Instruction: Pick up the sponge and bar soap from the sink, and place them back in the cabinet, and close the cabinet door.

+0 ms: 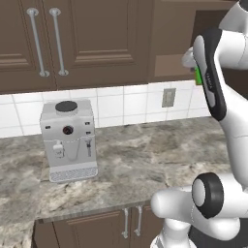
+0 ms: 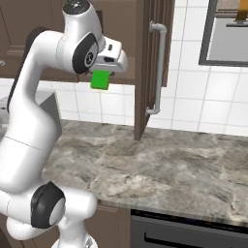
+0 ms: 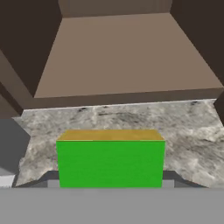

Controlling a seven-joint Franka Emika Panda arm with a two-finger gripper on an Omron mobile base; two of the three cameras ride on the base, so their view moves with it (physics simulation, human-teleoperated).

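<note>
White arm (image 1: 213, 82) rises right of the coffee machine (image 1: 68, 140) on the counter (image 1: 135, 164); sponge (image 1: 197, 76) (a green sliver) shows above the wall outlet (image 1: 168, 97).

The sponge (image 3: 110, 162) is a flat rectangular block, its broad bright green face turned toward the hand camera with a thin yellow layer along its far edge. It hangs pinched in the tool (image 2: 101, 77), raised above the grey marbled worktop (image 2: 160, 160) and just in front of the cabinet's opening. In the right base view the sponge (image 2: 100, 80) shows as a green square below the hand. The cabinet (image 3: 127, 52) is dark brown wood, open, with a bare brown shelf inside, lying beyond the sponge. The cabinet door (image 2: 147, 68) stands swung out, edge-on, to the right of the sponge, its long vertical silver bar handle (image 2: 159, 68) facing away from it.
</note>
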